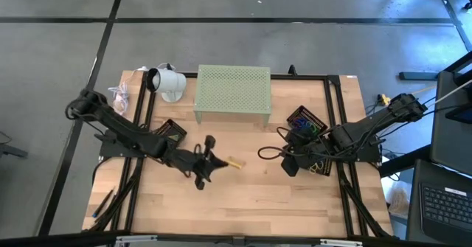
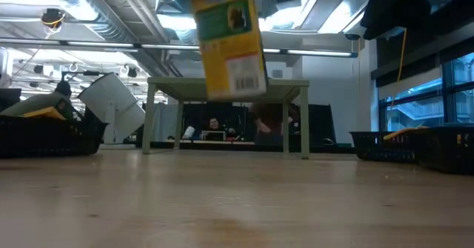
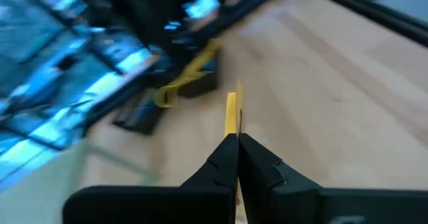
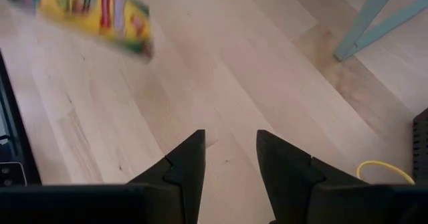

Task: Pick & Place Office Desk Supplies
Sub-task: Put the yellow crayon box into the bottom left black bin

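A flat yellow-green box [image 2: 229, 44] hangs above the middle of the table with my left gripper [image 1: 220, 161] shut on it. In the high view the box [image 1: 234, 163] shows as a small yellow strip just right of the fingers. In the left wrist view it [image 3: 232, 110] shows edge-on. In the right wrist view it [image 4: 87, 10] is blurred and clear of the wood. My right gripper [image 4: 231, 157] stands open over bare table near the right tray [image 1: 289, 164], with nothing between its fingers. My left gripper pinches the box between its two fingers at the end nearest them [image 3: 232, 132], one finger on each flat face. The fingers come from the table's left, slanting down. The box sticks out beyond the fingertips and hangs tilted, lifted clear of the table [image 2: 222, 92].
A pale green perforated stand [image 1: 232, 92] stands at the far middle. Black mesh trays sit at the left [image 1: 171, 131] and right [image 1: 310, 122]; the right one holds coloured items. A white device [image 1: 168, 83] and a dark cable loop [image 1: 269, 152] lie nearby. The near half shows bare wood [image 1: 243, 203].
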Tool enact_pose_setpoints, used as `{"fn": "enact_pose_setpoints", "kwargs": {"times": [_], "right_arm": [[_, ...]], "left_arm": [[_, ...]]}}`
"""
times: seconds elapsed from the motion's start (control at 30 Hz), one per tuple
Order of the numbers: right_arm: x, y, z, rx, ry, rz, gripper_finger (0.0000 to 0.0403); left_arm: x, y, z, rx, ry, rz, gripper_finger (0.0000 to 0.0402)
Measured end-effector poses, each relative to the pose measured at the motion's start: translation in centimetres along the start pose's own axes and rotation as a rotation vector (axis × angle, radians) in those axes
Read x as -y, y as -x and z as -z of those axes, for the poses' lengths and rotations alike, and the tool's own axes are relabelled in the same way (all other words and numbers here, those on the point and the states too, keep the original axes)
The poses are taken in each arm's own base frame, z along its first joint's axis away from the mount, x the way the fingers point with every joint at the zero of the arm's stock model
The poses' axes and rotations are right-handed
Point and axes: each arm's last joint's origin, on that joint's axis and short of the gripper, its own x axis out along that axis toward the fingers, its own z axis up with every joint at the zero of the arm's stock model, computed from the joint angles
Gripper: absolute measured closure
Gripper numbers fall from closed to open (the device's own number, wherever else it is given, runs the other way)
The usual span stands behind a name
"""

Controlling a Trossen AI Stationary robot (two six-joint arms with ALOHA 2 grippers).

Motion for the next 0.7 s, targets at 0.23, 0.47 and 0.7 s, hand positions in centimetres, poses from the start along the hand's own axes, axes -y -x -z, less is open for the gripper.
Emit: {"fn": "enact_pose_setpoints", "kwargs": {"times": [0.23,0.47,0.7], "right_arm": [[0.1,0.0,-0.1,0.041,0.002,0.028,0.0265],[0.2,0.0,-0.3,0.115,0.026,0.079,0.0265],[0.5,0.2,-0.8,0.267,0.049,0.187,0.0265]], "left_arm": [[-2.1,2.3,-0.9,-0.001,0.056,-0.228,0.0401],[-3.5,4.0,-1.4,0.014,0.167,-0.364,0.0401],[-4.4,5.5,-1.1,-0.005,0.288,-0.442,0.0401]]}}
